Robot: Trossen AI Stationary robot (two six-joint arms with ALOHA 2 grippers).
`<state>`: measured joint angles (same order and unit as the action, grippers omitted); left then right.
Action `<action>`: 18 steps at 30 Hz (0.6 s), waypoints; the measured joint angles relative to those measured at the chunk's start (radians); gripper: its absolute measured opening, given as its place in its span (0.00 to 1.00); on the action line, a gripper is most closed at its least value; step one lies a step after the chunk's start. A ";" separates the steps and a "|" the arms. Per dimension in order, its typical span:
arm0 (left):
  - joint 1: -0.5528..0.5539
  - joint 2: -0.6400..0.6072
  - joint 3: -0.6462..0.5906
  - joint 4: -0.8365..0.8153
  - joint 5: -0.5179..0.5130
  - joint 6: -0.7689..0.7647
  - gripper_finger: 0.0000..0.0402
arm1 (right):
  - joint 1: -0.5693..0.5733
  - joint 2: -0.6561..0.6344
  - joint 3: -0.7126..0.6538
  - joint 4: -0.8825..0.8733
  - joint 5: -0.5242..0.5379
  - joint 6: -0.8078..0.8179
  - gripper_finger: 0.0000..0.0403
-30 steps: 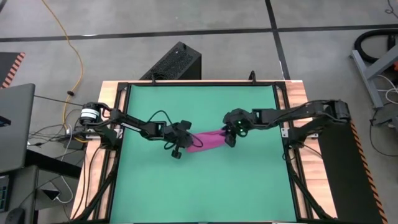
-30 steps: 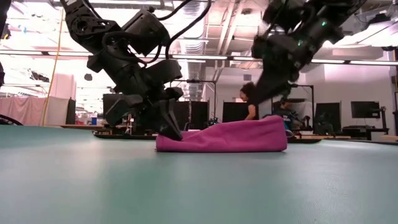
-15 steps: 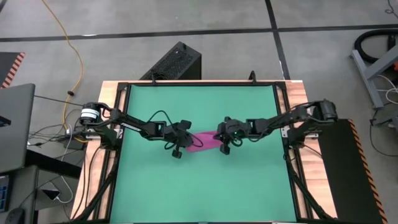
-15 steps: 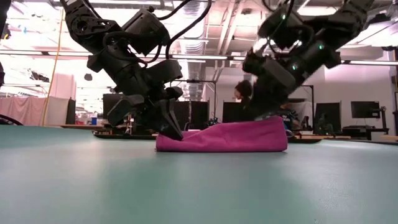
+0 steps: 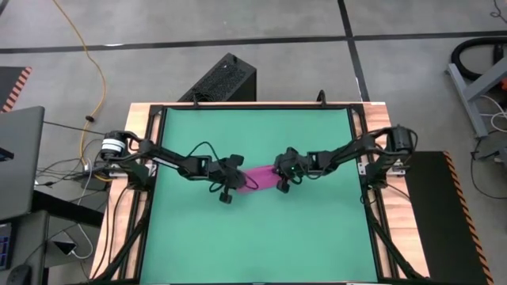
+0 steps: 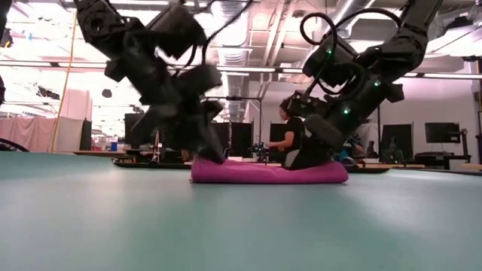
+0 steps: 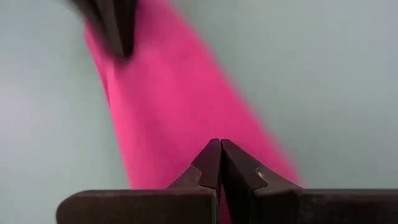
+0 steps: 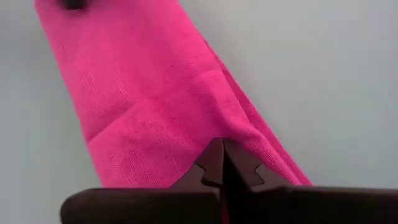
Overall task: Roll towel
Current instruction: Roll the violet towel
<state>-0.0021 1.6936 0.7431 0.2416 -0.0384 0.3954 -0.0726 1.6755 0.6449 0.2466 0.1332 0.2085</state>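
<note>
Centrally on the green mat (image 5: 253, 229), the magenta-pink soft cloth towel (image 5: 259, 180) lay as a narrow strip. The left gripper (image 5: 231, 181) was reached in from nine o'clock, its fingers pinched together on the towel's end. The right gripper (image 5: 282, 176) was stretched in low from three o'clock, clamped on the opposite end. A second earlier it had been held higher, fingers parted, and the towel had stood taller.

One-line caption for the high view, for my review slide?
Left gripper and right gripper pinch opposite ends of the pink towel on the green mat.
</note>
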 joint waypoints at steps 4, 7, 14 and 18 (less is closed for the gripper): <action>-0.032 -0.010 0.038 0.065 -0.044 0.022 0.00 | -0.002 0.014 0.000 0.015 0.006 0.001 0.04; -0.023 -0.010 0.020 0.194 -0.091 -0.036 0.00 | 0.002 0.000 -0.001 0.034 0.007 0.008 0.04; -0.020 -0.007 -0.085 0.403 -0.249 -0.338 0.00 | 0.036 -0.113 -0.010 0.075 0.117 0.004 0.05; -0.125 -0.007 -0.098 0.508 -0.422 -0.481 0.00 | 0.076 -0.141 -0.052 0.162 0.181 0.030 0.04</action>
<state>-0.1269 1.6869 0.6453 0.7495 -0.4600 -0.0860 0.0034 1.5343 0.5925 0.4083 0.3139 0.2383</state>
